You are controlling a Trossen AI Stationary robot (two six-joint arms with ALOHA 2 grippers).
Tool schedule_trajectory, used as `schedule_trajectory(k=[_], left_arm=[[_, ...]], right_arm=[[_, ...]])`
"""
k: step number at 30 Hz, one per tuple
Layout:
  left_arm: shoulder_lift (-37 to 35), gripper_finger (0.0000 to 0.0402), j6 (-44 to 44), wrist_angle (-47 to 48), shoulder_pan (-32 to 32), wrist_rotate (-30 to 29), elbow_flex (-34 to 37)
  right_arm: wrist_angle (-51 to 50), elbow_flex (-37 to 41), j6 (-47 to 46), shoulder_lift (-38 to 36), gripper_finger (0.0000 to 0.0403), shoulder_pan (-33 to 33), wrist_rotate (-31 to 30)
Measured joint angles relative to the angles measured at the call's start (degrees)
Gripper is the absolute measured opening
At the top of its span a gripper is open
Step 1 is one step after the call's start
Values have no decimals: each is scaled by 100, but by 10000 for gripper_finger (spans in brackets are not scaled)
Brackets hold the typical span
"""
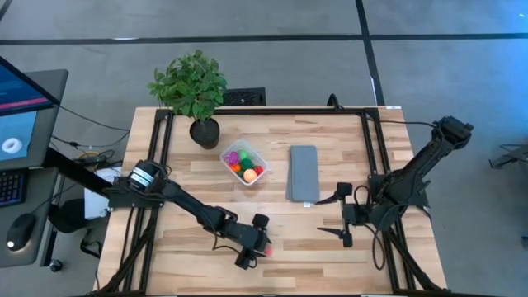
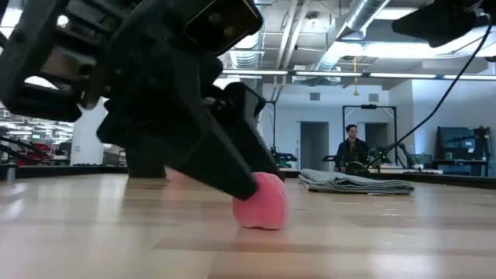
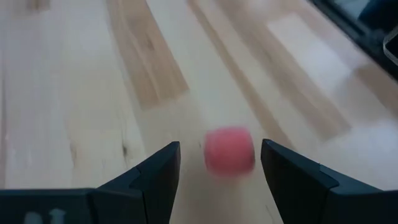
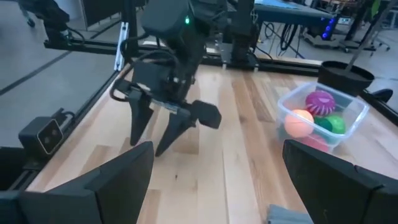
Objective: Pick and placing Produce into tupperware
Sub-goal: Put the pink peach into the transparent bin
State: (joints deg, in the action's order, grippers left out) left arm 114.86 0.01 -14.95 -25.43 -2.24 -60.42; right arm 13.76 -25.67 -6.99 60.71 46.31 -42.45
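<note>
Fingers of the left gripper (image 3: pixel 219 171) stand apart on either side of a small pink-red toy piece (image 3: pixel 229 150), which sits on the light wooden table (image 1: pixel 198 177) between them; whether the fingers touch it cannot be told, and the piece rests on the wood rather than being lifted. In the low view the dark fingertip reaches down beside the piece (image 2: pixel 261 201). Seen from above, this gripper (image 1: pixel 254 245) works near the table's front edge, a little left of its middle.

Farther back, toward the middle of the table, the small clear plastic tupperware container (image 1: pixel 244 163) holds several toy fruits, among them a spiky purple ball (image 4: pixel 320 100), an orange ball (image 4: pixel 298 122) and a green ball (image 4: pixel 336 123). A folded grey cloth lies just right of it, and a leafy potted plant in a black pot (image 1: pixel 204 130) stands by the back edge.

The right gripper (image 1: pixel 341 214) waits spread wide near the front right part of the table.
</note>
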Motion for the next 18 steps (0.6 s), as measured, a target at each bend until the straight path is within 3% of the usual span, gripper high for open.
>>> schedule_trajectory(k=[18], left_arm=[[82, 213, -63, -86, 94, 567, -72]], right_arm=[[4, -4, -8, 0, 379, 17, -5]])
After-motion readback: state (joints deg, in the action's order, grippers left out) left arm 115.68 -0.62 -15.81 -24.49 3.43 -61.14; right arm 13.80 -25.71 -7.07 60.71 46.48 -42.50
